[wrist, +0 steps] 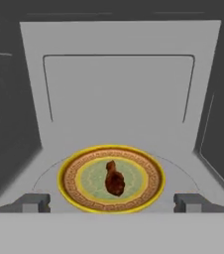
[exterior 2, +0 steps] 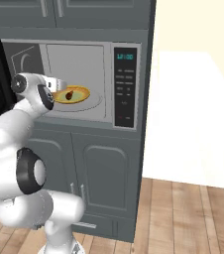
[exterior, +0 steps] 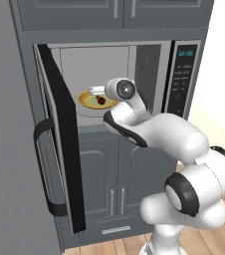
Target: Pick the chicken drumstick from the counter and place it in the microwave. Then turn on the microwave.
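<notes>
Gripper (wrist: 112, 202): jaws spread wide, nothing held, at the microwave's mouth.
Fingertips (wrist: 32, 202): either side of plate's near rim, not touching.
Chicken drumstick (wrist: 114, 179): lying on yellow plate (wrist: 74, 191), centre.
Plate: on microwave (exterior: 149, 60) floor, inside cavity.
Door (exterior: 59, 134): swung open to the left.
Keypad (exterior 2: 124, 87): right of cavity, display lit.

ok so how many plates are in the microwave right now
1. A yellow plate sits on the floor of the open microwave, with the chicken drumstick lying at its middle. The arm covers part of the cavity in the base views, but the hand view shows no second plate.
</notes>
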